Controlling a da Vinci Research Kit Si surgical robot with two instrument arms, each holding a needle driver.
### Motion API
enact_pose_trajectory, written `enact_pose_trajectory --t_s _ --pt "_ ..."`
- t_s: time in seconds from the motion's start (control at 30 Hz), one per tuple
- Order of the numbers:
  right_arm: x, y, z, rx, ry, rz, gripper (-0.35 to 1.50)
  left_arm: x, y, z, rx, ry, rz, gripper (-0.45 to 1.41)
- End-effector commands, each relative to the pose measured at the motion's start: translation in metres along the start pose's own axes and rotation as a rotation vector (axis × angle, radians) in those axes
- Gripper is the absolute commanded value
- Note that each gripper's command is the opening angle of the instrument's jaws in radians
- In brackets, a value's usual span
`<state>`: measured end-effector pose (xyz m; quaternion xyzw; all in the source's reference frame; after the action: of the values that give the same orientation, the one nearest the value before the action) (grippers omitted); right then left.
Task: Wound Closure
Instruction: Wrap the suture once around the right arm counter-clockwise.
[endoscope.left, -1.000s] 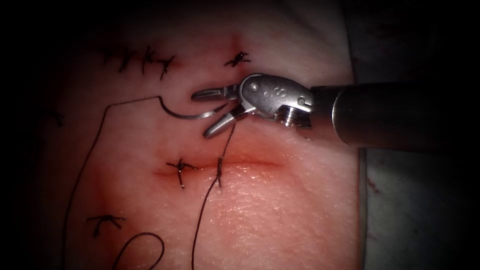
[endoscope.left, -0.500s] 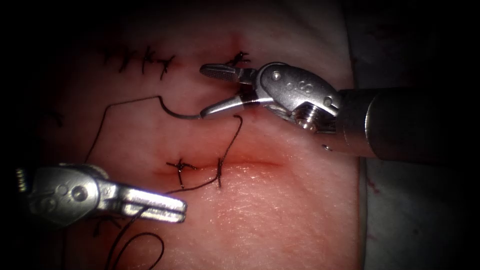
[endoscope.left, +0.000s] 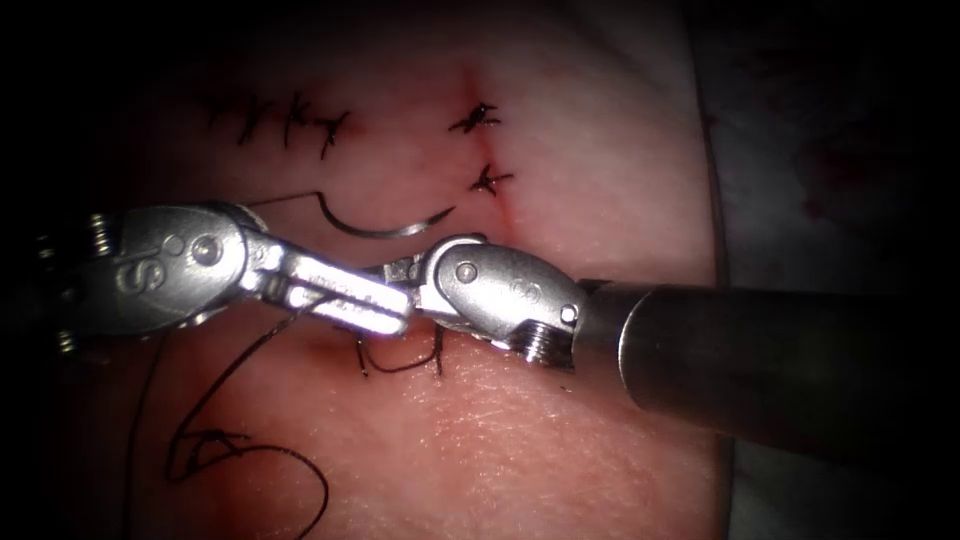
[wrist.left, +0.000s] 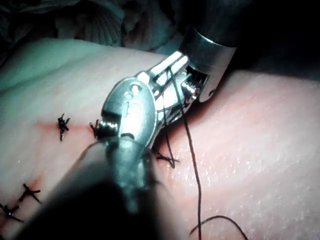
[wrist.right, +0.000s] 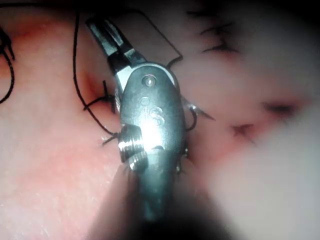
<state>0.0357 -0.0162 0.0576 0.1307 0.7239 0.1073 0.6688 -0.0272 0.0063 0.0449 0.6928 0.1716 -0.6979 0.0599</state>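
Endoscope view: the left tool (endoscope.left: 375, 310) has its jaws shut on the thread (endoscope.left: 235, 365) over the cut (endoscope.left: 400, 350), tip to tip with the right tool (endoscope.left: 405, 275), whose jaw state I cannot tell. Beyond them the needle (endoscope.left: 385, 228) lies free on the tissue (endoscope.left: 560, 440), held by neither tool.

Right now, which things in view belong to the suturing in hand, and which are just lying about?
In the job: left tool, shut on the thread; right tool, its hold hidden; needle, lying free on the tissue above the cut in the endoscope view, held by neither.
Lying about: finished stitches higher on the tissue.
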Motion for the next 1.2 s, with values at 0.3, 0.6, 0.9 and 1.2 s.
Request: enact_pose_trajectory --t_s 0.3,0.6,0.9,1.2 --pt "-0.0024 -0.0013 0.0015 0.094 0.144 0.0 -0.35 -0.0039 -0.0039 0.0008 -0.064 0.069 -0.017 -0.45" --pt "-0.0018 -0.0037 0.0008 0.076 0.314 0.094 -0.35 -0.0083 -0.0055 -0.0007 -0.074 0.075 -0.042 -0.45" --pt "-0.0003 -0.0052 -0.0011 -0.342 0.453 0.199 -0.35 -0.0133 -0.0062 -0.0024 0.01 0.063 -0.031 -0.45" --pt "0.0025 -0.0049 -0.0022 -0.512 0.516 0.269 -0.35 -0.0173 -0.0055 -0.0025 0.071 0.023 0.0 -0.45"
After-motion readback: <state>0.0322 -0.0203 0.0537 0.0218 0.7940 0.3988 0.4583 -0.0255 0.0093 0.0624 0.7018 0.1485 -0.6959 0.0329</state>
